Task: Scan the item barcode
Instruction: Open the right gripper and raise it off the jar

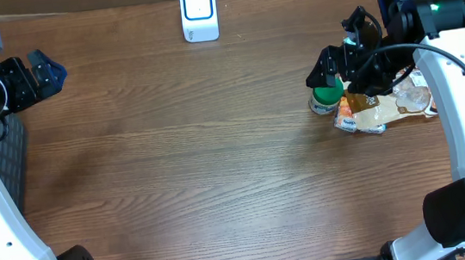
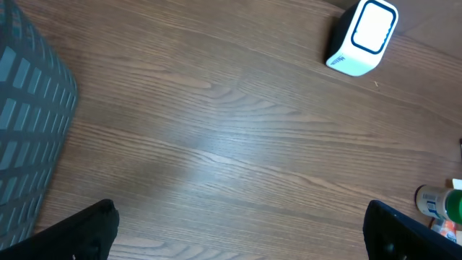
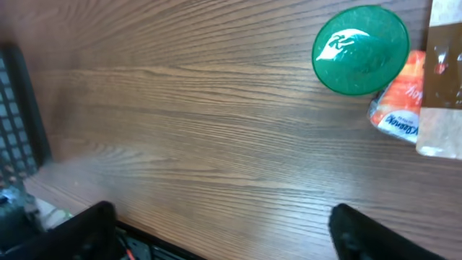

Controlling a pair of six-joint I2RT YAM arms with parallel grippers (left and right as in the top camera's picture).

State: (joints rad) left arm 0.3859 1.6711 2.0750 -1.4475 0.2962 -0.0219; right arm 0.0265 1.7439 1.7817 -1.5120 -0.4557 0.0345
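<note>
Table (image 1: 217, 149) woodgrain | round green lid (image 3: 359, 49) glossy | left tool (image 2: 240, 217) wide | right tool (image 3: 222, 217) wide

The overhead camera is looking straight down on the table (image 1: 219, 166) from high up, the white scanner (image 1: 198, 12) lying at the far edge; the left wrist camera is sitting lower, slanting across the wood toward that scanner (image 2: 362, 37) at its upper right; the right wrist camera is hovering closest, facing nearly straight down on the green lid (image 3: 359, 49); all three views are sharing that lid, the left wrist view catching it at its right edge.
</note>
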